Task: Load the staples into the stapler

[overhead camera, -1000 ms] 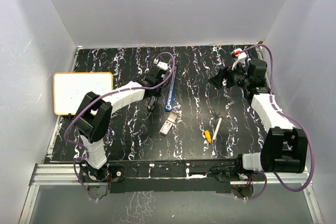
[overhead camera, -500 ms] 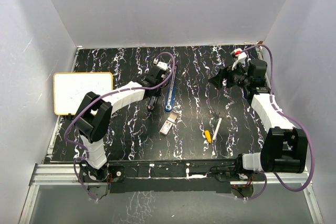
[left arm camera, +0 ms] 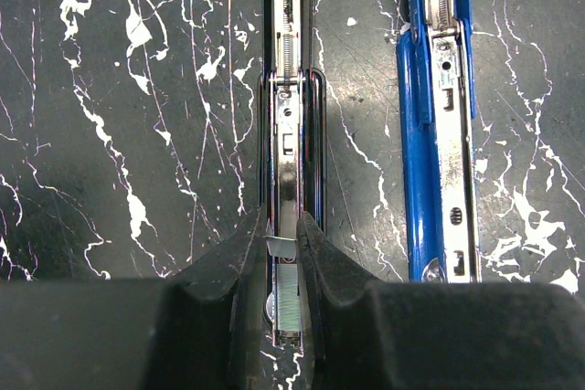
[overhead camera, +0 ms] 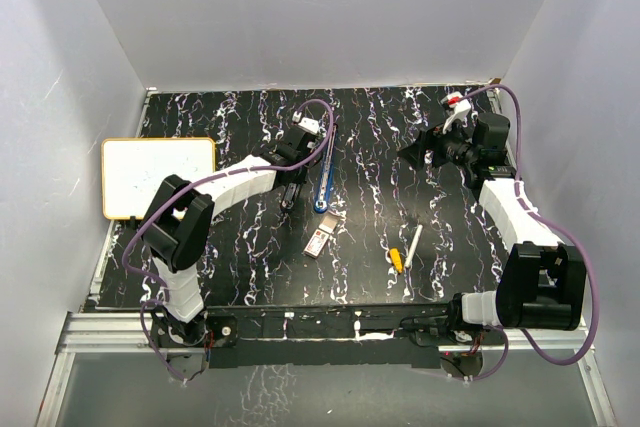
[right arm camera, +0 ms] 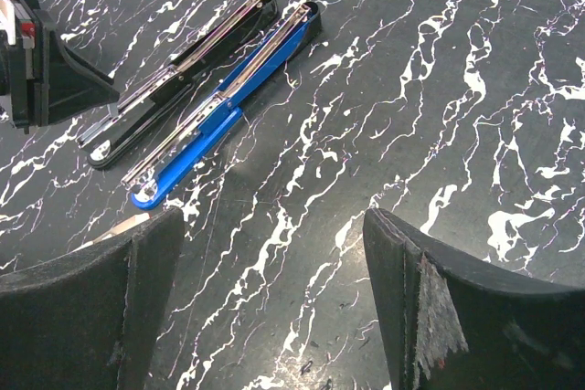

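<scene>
Gripping now: the left gripper (left arm camera: 281, 226) is closed on a small pale metal piece, just above the bright metal rail of the black stapler (left arm camera: 289, 89), near one end of it. I cannot tell what the piece is.
Black stapler: lies opened out flat on the desk (overhead camera: 380, 127), with its spring and rail showing. In the top view the left arm covers most of it.
Blue stapler (left arm camera: 437, 116): also opened flat, lying just beside the black one and roughly parallel to it, not touching.
Staples (overhead camera: 319, 241): the small red-and-white box lies on the desk near the middle, just nearer the arm bases than the blue stapler's tip. It is apart from both grippers.
Right gripper (right arm camera: 274, 216): its jaws stand wide with nothing between them. It is raised over the far right of the desk, well apart from both staplers.
Pen (overhead camera: 412, 244): white, beside a separate yellow object, lying to the right of the staples.
Whiteboard (overhead camera: 158, 177): at the desk's left edge.
</scene>
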Controlling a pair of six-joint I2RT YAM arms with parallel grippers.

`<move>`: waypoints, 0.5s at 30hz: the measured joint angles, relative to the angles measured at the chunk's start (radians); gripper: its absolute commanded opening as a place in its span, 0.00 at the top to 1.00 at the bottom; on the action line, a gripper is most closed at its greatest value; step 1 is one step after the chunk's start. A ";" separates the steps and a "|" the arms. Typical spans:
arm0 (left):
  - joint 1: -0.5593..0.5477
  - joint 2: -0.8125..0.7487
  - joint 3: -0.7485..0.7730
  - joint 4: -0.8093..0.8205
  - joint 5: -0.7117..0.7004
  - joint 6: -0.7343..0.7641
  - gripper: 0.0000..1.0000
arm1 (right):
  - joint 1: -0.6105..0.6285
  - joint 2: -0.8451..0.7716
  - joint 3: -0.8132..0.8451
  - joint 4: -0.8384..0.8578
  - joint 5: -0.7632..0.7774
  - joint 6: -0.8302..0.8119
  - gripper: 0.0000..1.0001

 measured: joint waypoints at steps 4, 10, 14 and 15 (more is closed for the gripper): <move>0.000 0.000 0.000 0.000 0.002 0.004 1.00 | 0.000 0.000 -0.002 0.000 0.000 0.000 0.18; 0.000 0.002 0.000 0.000 0.005 0.011 1.00 | 0.000 0.000 -0.011 0.002 -0.001 0.000 0.18; 0.000 0.010 0.000 0.010 0.005 0.012 1.00 | 0.000 0.000 -0.011 0.002 -0.003 0.000 0.18; 0.000 0.012 0.000 0.014 0.005 0.012 1.00 | 0.000 0.000 -0.011 0.002 -0.003 0.000 0.18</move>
